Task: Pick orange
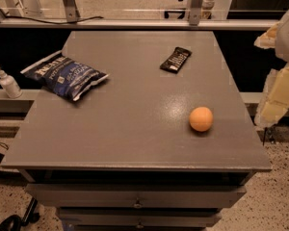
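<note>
The orange [201, 119] is a small round fruit sitting on the grey table top [135, 109], toward the front right. My gripper [278, 94] shows as pale cream-coloured parts at the right edge of the camera view. It is beyond the table's right side, to the right of the orange and level with or slightly above it. It is well apart from the orange and touches nothing on the table.
A blue chip bag [65, 76] lies at the back left of the table. A dark snack bar [176, 60] lies at the back right. A small white pump bottle [8, 83] stands on a ledge left of the table. Drawers [135, 203] sit under the front edge.
</note>
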`<state>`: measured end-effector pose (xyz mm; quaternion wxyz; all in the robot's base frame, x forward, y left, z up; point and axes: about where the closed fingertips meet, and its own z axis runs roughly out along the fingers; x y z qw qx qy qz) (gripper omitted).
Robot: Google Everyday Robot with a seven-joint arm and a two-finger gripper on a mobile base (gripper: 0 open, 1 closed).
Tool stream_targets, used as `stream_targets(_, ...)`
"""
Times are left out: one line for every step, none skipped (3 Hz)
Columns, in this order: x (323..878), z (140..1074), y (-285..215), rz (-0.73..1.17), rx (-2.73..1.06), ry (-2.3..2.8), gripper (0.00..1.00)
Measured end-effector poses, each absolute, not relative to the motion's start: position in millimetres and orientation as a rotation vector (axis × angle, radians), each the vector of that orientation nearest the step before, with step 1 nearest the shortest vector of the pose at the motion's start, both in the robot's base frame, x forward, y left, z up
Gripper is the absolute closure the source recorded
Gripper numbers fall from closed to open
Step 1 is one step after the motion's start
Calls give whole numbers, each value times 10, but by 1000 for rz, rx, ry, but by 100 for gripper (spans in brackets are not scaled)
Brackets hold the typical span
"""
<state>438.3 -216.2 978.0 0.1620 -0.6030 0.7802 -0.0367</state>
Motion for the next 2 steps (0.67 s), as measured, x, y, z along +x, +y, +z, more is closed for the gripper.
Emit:
stream_targets(4383, 9781, -2161, -105, -1721, 2227, 0)
stream_targets(4451, 9745, -2116, -61, -1690, 2198, 0)
